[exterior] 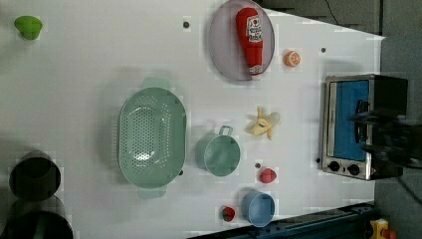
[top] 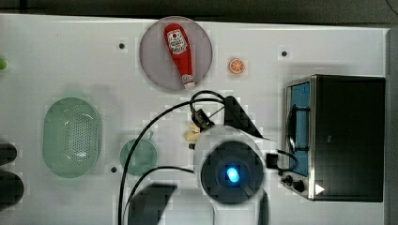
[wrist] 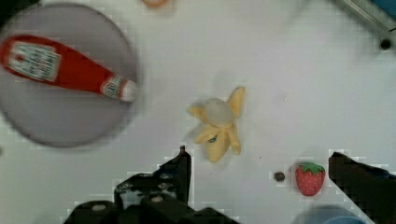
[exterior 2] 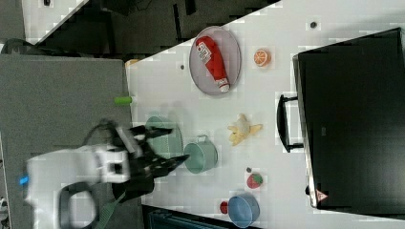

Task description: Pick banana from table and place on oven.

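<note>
White arm raised, pincer (wrist: 259, 161) pointing down, fingers spread wide

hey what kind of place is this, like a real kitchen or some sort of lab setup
Most likely a robot lab bench staged as a play kitchen: a white table with small mounting holes, toy food such as the banana and a strawberry, a toaster oven, and a robot arm's gripper above.

Bare table (exterior: 298, 119) all around the banana (exterior: 264, 123), with strawberry (exterior: 267, 175) and small green pot (exterior: 219, 153) near, and the oven (exterior 2: 353, 119) top unoccupied.
</note>
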